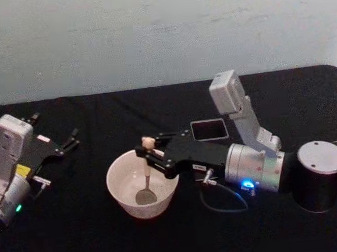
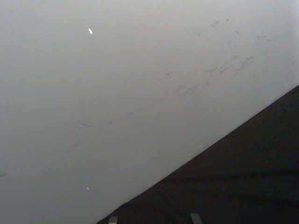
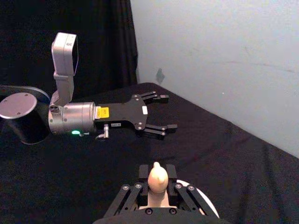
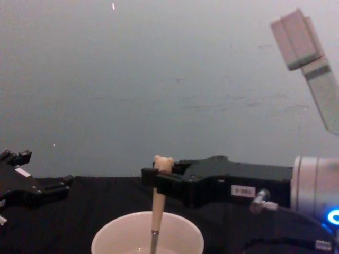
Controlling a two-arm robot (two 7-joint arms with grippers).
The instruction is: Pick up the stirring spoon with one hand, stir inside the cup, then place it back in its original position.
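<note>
Matt black tablecloth (image 1: 95, 237), smooth cream cup (image 1: 121, 182), stirring spoon (image 1: 147, 175) with shiny metal bowl, matt beige handle.

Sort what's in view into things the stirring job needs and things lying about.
Job: stirring spoon, bowl down in the cup; dark holder; right gripper, shut on the spoon.
Idle: left gripper, open, parked left; cable right of the cup.

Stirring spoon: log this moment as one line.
phase: stir | right gripper: shut on stirring spoon, bowl inside cup | left gripper: open, parked left
</note>
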